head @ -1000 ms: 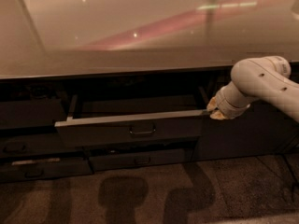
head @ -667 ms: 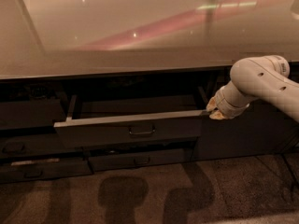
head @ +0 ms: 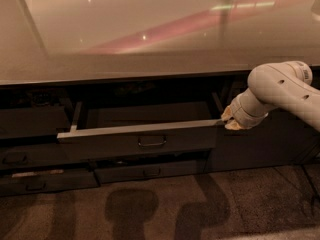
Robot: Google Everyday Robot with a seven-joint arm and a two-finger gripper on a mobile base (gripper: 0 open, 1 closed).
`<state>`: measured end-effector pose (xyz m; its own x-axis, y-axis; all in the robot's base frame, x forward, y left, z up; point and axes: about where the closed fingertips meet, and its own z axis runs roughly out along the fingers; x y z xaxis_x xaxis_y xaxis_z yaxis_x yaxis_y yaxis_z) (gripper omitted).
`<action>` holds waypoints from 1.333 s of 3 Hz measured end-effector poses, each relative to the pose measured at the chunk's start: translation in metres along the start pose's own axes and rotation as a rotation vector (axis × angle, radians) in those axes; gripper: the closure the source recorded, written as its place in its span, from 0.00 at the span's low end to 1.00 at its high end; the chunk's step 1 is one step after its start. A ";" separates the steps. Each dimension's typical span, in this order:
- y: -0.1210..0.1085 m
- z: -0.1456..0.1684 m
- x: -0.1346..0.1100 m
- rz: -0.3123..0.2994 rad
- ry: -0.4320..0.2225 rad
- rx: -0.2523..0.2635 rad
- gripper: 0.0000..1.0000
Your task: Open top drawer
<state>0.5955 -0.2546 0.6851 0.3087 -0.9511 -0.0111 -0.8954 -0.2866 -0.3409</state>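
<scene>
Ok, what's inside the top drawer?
Nothing shows inside the top drawer: only its bare floor. Its front panel hides the near strip, and the countertop shadows the back. The gripper sits at the drawer's right front corner.

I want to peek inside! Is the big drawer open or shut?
Open. The drawer front sticks out from under the counter, its inside showing behind it. The pincer is at its right corner.

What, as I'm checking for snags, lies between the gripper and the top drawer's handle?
In the camera view, only bare drawer front: the gripper sits at the right end of the top drawer, the handle at its centre.
</scene>
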 end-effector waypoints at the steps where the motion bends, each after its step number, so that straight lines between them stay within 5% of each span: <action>1: -0.022 -0.014 0.000 0.014 -0.010 0.013 1.00; 2: -0.041 -0.050 -0.005 0.016 -0.006 0.068 1.00; 4: -0.041 -0.043 -0.001 0.026 -0.026 0.053 1.00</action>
<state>0.6175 -0.2466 0.7396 0.2947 -0.9545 -0.0446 -0.8849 -0.2550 -0.3897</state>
